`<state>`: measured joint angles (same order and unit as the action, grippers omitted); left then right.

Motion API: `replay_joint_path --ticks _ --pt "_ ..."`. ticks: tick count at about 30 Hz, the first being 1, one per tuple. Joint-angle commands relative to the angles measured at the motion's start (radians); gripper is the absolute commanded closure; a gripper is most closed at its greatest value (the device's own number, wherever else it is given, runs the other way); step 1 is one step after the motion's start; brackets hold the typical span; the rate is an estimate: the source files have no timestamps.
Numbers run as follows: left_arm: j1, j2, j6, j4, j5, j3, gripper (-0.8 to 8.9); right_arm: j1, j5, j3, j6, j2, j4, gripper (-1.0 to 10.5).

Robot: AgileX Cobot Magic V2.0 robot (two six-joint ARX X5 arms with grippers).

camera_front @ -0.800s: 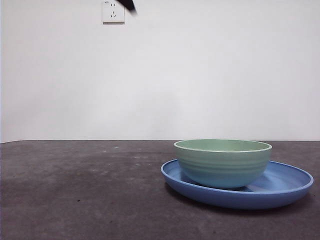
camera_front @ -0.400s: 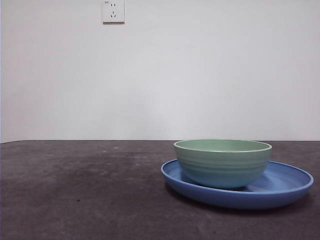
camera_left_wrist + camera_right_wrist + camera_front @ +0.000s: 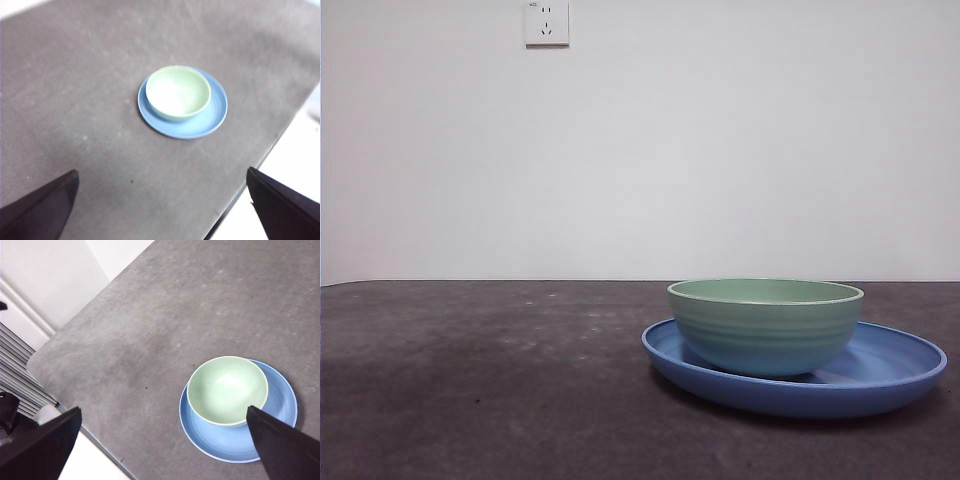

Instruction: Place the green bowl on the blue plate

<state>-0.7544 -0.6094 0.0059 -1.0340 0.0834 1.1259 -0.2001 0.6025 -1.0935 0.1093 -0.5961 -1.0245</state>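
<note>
the far part of the blue plate (image 3: 880, 385) floor is hidden behind the green bowl (image 3: 765, 325) in the front view. in the right wrist view a piece of the plate's rim is covered by a jaw of the right gripper (image 3: 160, 440). only the jaw tips of the left gripper (image 3: 160, 200) are shown, cut off by the frame edge.
</note>
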Motion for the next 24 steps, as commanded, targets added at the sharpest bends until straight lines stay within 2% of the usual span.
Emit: replay_joint_path --ticks 1,11,20,24 --pt "-0.004 0.067 -0.04 0.042 0.003 -0.053 1.76 -0.003 0.0 -0.019 0.006 -0.003 0.006 3.6" --pt "-0.004 0.133 -0.045 0.043 0.003 -0.108 1.75 -0.003 -0.006 -0.019 0.019 -0.003 0.006 3.6" --pt "-0.004 0.133 -0.045 0.043 0.003 -0.108 1.76 0.0 -0.19 -0.019 0.065 -0.041 -0.038 3.6" --pt "-0.004 0.133 -0.045 0.043 0.003 -0.108 1.75 0.0 -0.202 -0.019 0.036 -0.129 -0.055 3.6"
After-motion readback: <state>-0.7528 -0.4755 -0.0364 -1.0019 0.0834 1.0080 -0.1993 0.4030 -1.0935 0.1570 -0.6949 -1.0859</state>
